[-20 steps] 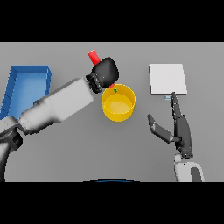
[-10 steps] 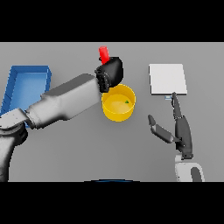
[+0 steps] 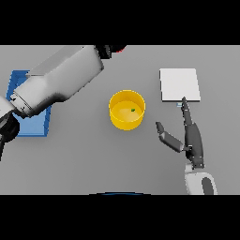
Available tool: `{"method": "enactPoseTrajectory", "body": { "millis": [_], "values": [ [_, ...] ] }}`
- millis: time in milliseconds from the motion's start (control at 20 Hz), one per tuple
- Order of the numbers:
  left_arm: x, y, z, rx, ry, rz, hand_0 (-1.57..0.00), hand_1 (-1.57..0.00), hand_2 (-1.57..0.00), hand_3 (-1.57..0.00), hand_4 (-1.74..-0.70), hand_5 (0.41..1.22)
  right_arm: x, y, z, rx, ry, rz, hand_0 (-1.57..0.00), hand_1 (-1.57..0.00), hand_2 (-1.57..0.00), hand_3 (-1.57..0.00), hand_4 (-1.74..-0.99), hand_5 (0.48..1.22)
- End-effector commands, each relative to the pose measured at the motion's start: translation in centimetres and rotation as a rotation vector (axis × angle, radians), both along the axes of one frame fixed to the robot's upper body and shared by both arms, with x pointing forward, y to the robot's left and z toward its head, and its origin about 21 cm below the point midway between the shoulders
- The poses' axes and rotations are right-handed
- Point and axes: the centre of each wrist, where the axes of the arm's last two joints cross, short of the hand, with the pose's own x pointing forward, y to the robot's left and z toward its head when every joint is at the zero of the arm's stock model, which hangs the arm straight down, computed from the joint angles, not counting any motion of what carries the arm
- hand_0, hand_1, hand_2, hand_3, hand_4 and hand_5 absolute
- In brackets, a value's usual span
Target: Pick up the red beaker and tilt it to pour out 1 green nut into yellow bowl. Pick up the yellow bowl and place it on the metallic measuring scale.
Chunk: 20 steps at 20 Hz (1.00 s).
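head view. yellow bowl (image 3: 127,110) upright on the grey table (image 3: 93,154), just right of frame centre. one small green nut (image 3: 133,110) inside it, right of the bowl's middle.

metallic measuring scale (image 3: 179,84) flat at upper right, a pale square plate, well apart from the bowl and bare on top.

blue tray (image 3: 21,123) at the left edge, middle height, largely covered by the left arm (image 3: 61,82), which crosses from the left edge up toward top centre.

left hand (image 3: 105,49) at the very top of the scene, cut by the frame edge, only a dark sliver showing; cannot tell whether fingers are curled or straight. red beaker (image 3: 120,48) visible only as a small red scrap just right of that hand, also cut at the top; hold on it cannot be confirmed from here. beaker sits above and slightly left of the bowl in frame, well apart from it.

right hand (image 3: 191,138) at lower right, near the table, fingers straight and spread, thumb out to the left, holding nothing. longest fingertip points up-frame and reaches the lower edge of the scale. right of the bowl, apart from it.
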Motion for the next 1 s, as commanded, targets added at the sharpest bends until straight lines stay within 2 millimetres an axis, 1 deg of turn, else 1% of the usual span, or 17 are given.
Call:
{"method": "enactPoseTrajectory", "body": {
  "millis": [0,50,100,200,300,400,500,600,650,700,750,850,900,950],
  "values": [
    [0.5,0.6,1.4,-0.035,-0.014,0.01,-1.57,-1.57,-1.48,-1.15,-1.7,1.221,0.1,-0.4,0.0,0.007,0.005,-0.001,0.0,0.0,0.0,0.0,-1.183,0.596],
    [0.8,0.8,3.1,-0.082,-0.025,0.046,-1.57,-1.57,-1.5,-1.23,-1.7,1.221,0.2,-0.3,-0.1,0.013,-0.002,0.004,0.0,0.0,0.0,0.0,-1.181,0.593],
    [1.5,1.5,4.6,-0.144,-0.045,0.096,-1.57,-1.57,-1.51,-1.3,-1.71,1.221,0.2,-0.4,0.2,0.031,-0.005,0.014,0.0,0.0,0.0,0.0,-1.182,0.593],
    [2.4,3.7,6.5,-0.3,-0.032,0.188,-1.57,-1.57,-1.53,-1.4,-1.72,1.221,0.3,-0.3,0.2,0.047,-0.002,0.027,0.0,0.0,0.0,0.0,-1.193,0.597],
    [3.6,7.4,7.8,-0.536,-0.019,0.324,-1.57,-1.57,-1.55,-1.38,-1.73,1.221,0.4,-0.6,0.1,0.052,0.005,0.03,0.0,0.0,0.0,0.0,-1.199,0.594],
    [4.4,11.2,7.9,-0.765,0.0,0.46,-1.57,-1.57,-1.56,-1.36,-1.73,1.221,0.4,-0.7,0.2,0.049,-0.005,0.033,0.0,0.0,0.0,0.0,-1.222,0.592],
    [4.7,15.1,7.5,-0.977,0.032,0.513,-1.57,-1.57,-1.56,-1.38,-1.73,1.221,0.2,-1.2,-0.4,0.051,-0.007,0.039,0.0,0.0,0.0,0.0,-1.222,0.59],
    [4.6,18.6,6.3,-1.15,0.046,0.562,-1.57,-1.57,-1.56,-1.41,-1.74,1.221,0.8,-1.1,-0.1,0.048,-0.013,0.045,0.0,0.0,0.0,0.0,-1.22,0.587],
    [4.5,20.1,5.6,-1.229,0.05,0.578,-1.57,-1.57,-1.57,-1.43,-1.74,1.221,0.6,-0.9,-0.3,0.045,-0.015,0.053,0.0,0.0,0.0,0.0,-1.222,0.586],
    [4.2,21.8,4.9,-1.308,0.037,0.61,-1.57,-1.57,-1.57,-1.43,-1.74,1.221,0.6,-1.2,-0.6,0.037,-0.008,0.052,0.0,0.0,0.0,0.0,-1.226,0.587],
    [3.9,23.0,4.4,-1.37,0.007,0.665,-1.57,-1.57,-1.57,-1.41,-1.74,1.221,0.7,-1.3,-0.1,0.025,-0.029,0.057,0.0,0.0,0.0,0.0,-1.223,0.591],
    [3.0,25.4,1.7,-1.519,-0.037,0.73,-1.57,-1.57,-1.57,-1.43,-1.74,1.221,0.7,-1.2,-0.1,0.027,-0.02,0.062,0.0,0.0,0.0,0.0,-1.217,0.599],
    [2.4,26.3,0.7,-1.58,-0.052,0.744,-1.57,-1.57,-1.57,-1.45,-1.74,1.221,0.3,-1.4,-0.2,0.016,-0.011,0.062,0.0,0.0,0.0,0.0,-1.212,0.604],
    [1.7,27.0,-0.6,-1.622,-0.065,0.782,-1.57,-1.57,-1.57,-1.45,-1.74,1.221,0.6,-1.4,-0.1,0.001,-0.008,0.062,0.0,0.0,0.0,0.0,-1.212,0.61]
  ]
}}
